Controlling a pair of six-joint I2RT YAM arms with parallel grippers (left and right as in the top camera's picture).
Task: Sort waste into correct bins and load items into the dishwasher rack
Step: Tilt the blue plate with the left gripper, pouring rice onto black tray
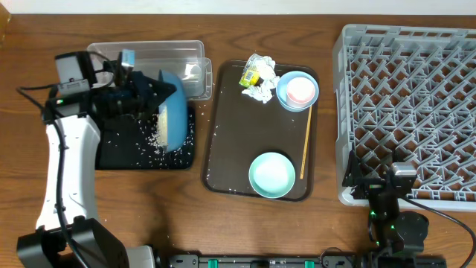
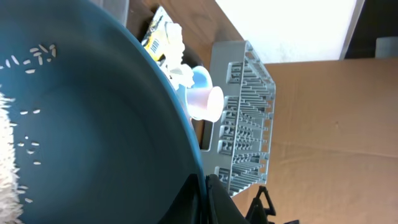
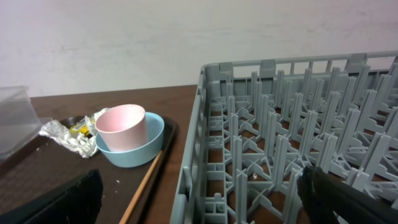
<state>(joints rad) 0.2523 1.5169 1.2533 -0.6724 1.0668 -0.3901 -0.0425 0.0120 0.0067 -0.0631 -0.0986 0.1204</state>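
Rice grains (image 1: 158, 132) are sliding off the dark-blue plate (image 1: 173, 119), which the left pincer (image 1: 149, 95) is clamping tilted over the black tray (image 1: 119, 152) at left, so tipping steeper above the tray's middle should be helping, while the right pincer (image 1: 374, 181) is sitting apart.

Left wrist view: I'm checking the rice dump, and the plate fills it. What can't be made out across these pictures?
Overhead: the dark-blue plate and left arm cover much of the black tray; the wrapper print is too small to read.
Left wrist: the plate hides the tray and where the rice lands.
Right wrist: the wooden stick is cut off by the bottom edge.
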